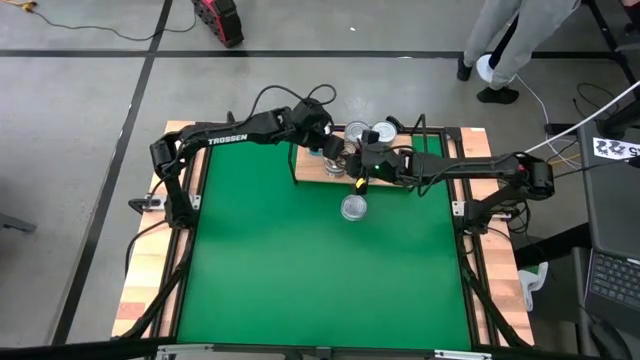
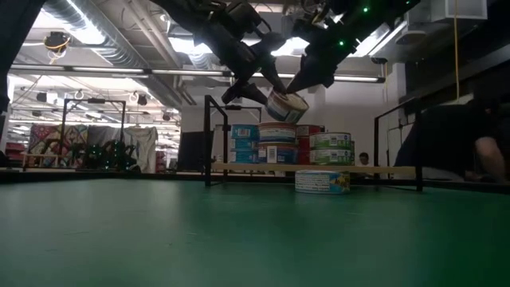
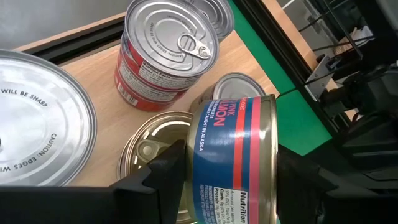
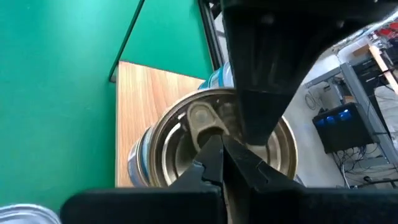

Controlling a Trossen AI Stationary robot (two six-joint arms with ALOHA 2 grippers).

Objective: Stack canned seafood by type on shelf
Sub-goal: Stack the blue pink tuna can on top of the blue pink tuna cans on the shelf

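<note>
My left gripper (image 3: 227, 180) clamps a blue tin (image 3: 236, 155), tilted, above the shelf (image 1: 312, 168); my right gripper (image 4: 219, 163), fingers closed, is at its lid.

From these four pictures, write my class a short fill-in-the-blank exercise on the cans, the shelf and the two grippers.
1. The left gripper holds a blue-labelled can tilted above the ____.
2. The right gripper, at the same can's lid, has its fingers ____.
3. One can lies off the shelf on the ____ mat.
4. The red-labelled can on the shelf stands ____.

Missing words: shelf; shut; green; upright
</note>
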